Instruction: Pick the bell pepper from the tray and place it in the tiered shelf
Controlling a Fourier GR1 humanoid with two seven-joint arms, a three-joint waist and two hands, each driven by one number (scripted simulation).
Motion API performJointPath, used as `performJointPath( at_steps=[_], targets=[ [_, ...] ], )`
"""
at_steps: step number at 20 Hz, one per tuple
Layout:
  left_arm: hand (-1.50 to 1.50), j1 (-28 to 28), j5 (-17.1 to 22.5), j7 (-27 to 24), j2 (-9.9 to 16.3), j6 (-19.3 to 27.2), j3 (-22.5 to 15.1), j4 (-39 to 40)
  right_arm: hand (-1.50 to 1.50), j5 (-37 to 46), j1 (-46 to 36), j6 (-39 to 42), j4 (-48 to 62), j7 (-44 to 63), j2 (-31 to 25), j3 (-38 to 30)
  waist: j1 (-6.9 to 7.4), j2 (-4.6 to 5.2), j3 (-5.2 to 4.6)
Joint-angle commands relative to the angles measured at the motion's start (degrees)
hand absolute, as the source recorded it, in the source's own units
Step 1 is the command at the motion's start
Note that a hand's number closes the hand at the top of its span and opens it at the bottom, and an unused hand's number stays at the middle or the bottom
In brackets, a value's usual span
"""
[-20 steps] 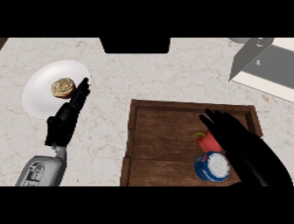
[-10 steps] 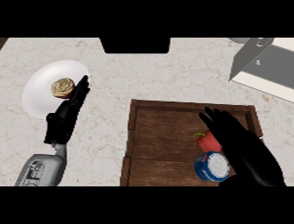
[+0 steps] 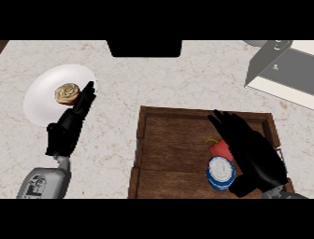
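Brown wooden tray (image 3: 167,154) at the near right of the speckled counter (image 3: 160,79) holds a blue-and-white round container (image 3: 220,173) and, touching its far side, the red bell pepper (image 3: 220,147), whose right side is hidden under the right hand (image 3: 253,151); that hand lies over the tray with fingers straight and close together, curled round nothing. At the near left the left hand (image 3: 70,126) rests with fingers straight and close together, their tips at the edge of a white plate (image 3: 42,98) bearing a tan pastry (image 3: 67,93). Farthest, at upper right, stands the white and grey tiered shelf (image 3: 291,70), well apart from the pepper.
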Motion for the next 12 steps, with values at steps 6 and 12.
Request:
performJointPath(
  at_steps=[6,12],
  targets=[
    [0.0,1.62,-1.36,-0.42,-1.3,0.1,-0.05,-0.77,-1.5,2.77,-0.27,-5.36,8.9,-6.0,2.14,-1.51,0.04,0.11,0.1],
    [0.0,0.55,0.12,-3.43,-0.16,-1.65,2.35,2.46,1.5,4.9,-0.89,-3.01,11.5,-9.97,-2.28,-2.4,0.07,0.14,0.1]
  ],
)
